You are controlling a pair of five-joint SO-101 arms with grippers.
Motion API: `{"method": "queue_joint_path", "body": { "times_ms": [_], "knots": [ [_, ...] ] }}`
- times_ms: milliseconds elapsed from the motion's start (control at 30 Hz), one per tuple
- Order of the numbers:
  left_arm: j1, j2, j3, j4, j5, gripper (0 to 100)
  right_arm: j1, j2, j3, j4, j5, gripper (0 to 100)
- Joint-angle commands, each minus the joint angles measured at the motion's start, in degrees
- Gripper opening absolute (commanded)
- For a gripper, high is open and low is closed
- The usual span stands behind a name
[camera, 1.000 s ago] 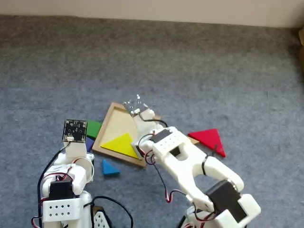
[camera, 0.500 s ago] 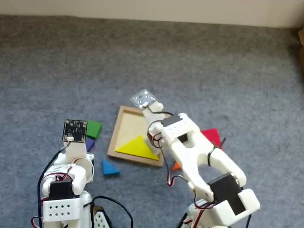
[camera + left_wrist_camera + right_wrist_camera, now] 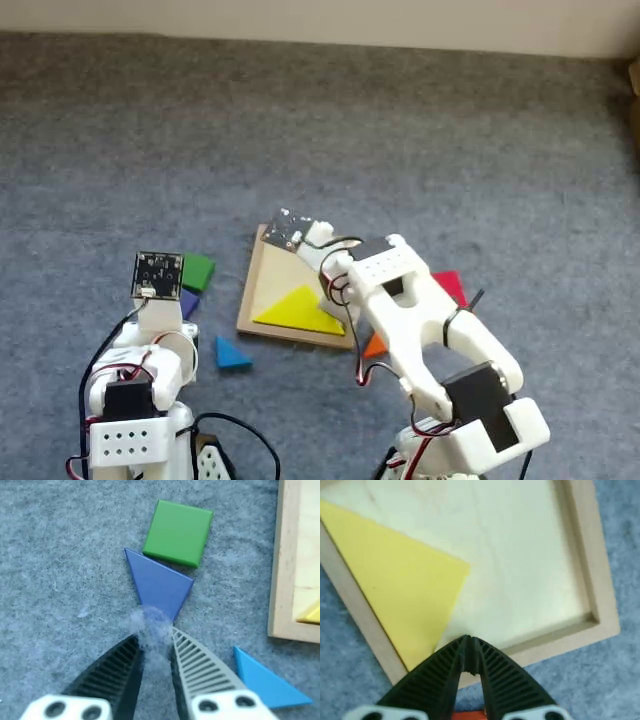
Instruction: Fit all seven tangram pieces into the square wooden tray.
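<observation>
One yellow wooden triangle (image 3: 395, 585) sits in the square wooden tray (image 3: 600, 580); the right gripper (image 3: 468, 639), pressed together, looks ready to push.

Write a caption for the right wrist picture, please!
The shut right gripper points down beside the yellow triangle lying in the wooden tray.

Pale wood tray (image 3: 256, 288), yellow triangle (image 3: 295, 311), green square (image 3: 178, 532), dark blue triangle (image 3: 159, 586), grey carpet (image 3: 400, 130).

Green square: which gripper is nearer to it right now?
Left. The left gripper is just short of the dark blue triangle beside the green square; the right gripper is over the wooden tray, by the yellow triangle.
</observation>
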Motion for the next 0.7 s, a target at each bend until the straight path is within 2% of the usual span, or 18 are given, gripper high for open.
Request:
{"method": "queue_joint_path", "body": {
  "times_ms": [0, 100, 233, 367, 467, 533, 667],
  "knots": [
    [0.57, -0.48, 1.54, -0.79, -0.18, 8, 0.04, -9.45, -3.30, 3.82, 0.79, 1.3],
    [0.57, -0.48, 1.54, -0.79, -0.18, 8, -1.80, -19.30, -3.30, 9.27, -0.88, 1.2],
    [0.57, -0.48, 1.54, -0.79, -0.18, 8, -1.63, -32.04, -3.30, 15.52, -9.58, 1.4],
    [0.57, -0.48, 1.54, -0.79, -0.18, 8, 2.77, -41.27, -2.95, 20.18, -17.76, 1.7],
    [0.57, -0.48, 1.54, -0.79, -0.18, 8, 8.84, -44.35, -2.86, 23.78, -22.95, 2.9],
    [0.57, -0.48, 1.54, -0.79, -0.18, 8, 14.37, -44.44, -2.86, 24.92, -25.76, 9.0],
    [0.57, -0.48, 1.54, -0.79, -0.18, 8, 22.81, -44.35, -0.66, 23.96, -29.27, 27.7]
  ]
}}
